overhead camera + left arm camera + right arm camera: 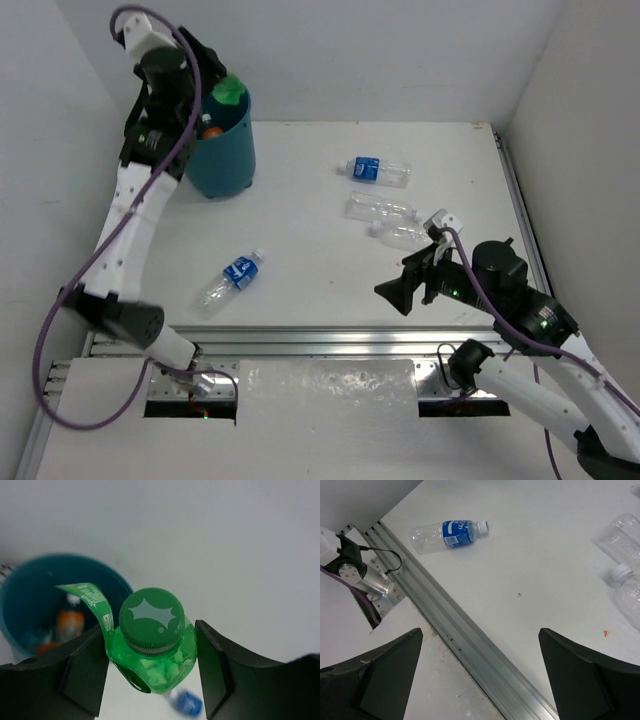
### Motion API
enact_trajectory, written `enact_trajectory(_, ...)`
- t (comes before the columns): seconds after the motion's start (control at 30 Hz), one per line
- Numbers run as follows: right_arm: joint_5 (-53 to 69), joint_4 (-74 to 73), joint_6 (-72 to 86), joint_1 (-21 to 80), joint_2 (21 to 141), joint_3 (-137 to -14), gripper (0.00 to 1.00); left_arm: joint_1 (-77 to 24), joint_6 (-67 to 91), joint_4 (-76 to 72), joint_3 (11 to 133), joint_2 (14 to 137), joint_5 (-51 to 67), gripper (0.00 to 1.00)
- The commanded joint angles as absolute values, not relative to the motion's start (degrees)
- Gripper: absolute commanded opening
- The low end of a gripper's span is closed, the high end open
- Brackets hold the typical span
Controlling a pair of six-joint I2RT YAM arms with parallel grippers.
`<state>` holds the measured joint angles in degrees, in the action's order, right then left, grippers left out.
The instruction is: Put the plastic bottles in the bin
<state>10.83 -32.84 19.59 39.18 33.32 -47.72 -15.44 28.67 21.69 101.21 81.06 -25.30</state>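
My left gripper (212, 88) is shut on the green bottle (229, 92) and holds it above the rim of the teal bin (228, 160). In the left wrist view the green bottle (152, 645) stands cap-up between my fingers (85, 670), its label peeling, with the bin (20, 590) below left. Two orange-labelled bottles (70, 622) lie inside. Blue-labelled bottles lie at the far middle (378, 171) and near left (230, 278). Two clear bottles (380, 208) (402, 236) lie beside each other. My right gripper (400, 290) is open and empty over the table's near edge, also in its wrist view (480, 635).
An aluminium rail (470, 640) runs along the table's near edge under my right gripper. The right wrist view shows the near blue-labelled bottle (451, 532) and the clear bottles (630, 592) at the right. White walls enclose the table at the left, back and right.
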Motion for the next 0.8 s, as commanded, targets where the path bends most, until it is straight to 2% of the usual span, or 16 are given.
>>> enact_trajectory(0.0,10.4,-34.5,19.0,39.4,32.0,-48.7,0.99,-10.3,24.6,28.0,116.7,93.7,-33.2,0.00)
enact_trajectory(0.03,10.5,-35.0,19.2,39.4,31.4,-48.5,0.99,-7.9,24.1,29.6,124.8,100.0,-33.5,0.00)
enact_trajectory(0.1,10.5,-35.9,19.6,39.4,30.6,-48.3,0.99,-5.6,23.2,32.9,131.6,105.3,-31.1,0.00)
enact_trajectory(0.2,10.0,-37.3,19.8,39.5,29.2,-48.7,0.99,-2.1,22.6,31.0,135.4,110.2,-24.8,0.20)
enact_trajectory(0.23,9.8,-37.9,19.8,39.4,28.7,-49.0,0.99,-1.1,22.6,30.1,134.0,110.8,-23.9,0.38)
enact_trajectory(0.33,10.1,-38.9,19.6,39.5,27.3,-49.4,0.99,-0.3,18.8,22.9,129.9,111.4,-16.5,0.81)
enact_trajectory(0.37,10.4,-39.2,19.5,39.4,27.0,-49.3,0.99,-0.4,17.0,22.8,130.2,111.9,-15.9,0.93)
enact_trajectory(0.4,10.7,-39.4,19.4,39.4,26.7,-49.3,0.99,-0.4,16.4,23.8,130.9,112.6,-15.9,1.00)
enact_trajectory(0.5,11.2,-38.9,19.8,39.5,25.8,-47.6,0.99,-0.4,14.8,28.8,134.8,113.4,-19.3,1.00)
enact_trajectory(0.6,11.6,-38.1,20.1,39.4,25.8,-46.5,0.99,-0.4,14.8,32.9,133.5,108.9,-21.0,1.00)
enact_trajectory(0.77,11.4,-37.4,20.2,39.4,26.5,-45.7,0.99,-7.5,16.8,39.4,117.0,90.4,-24.2,1.00)
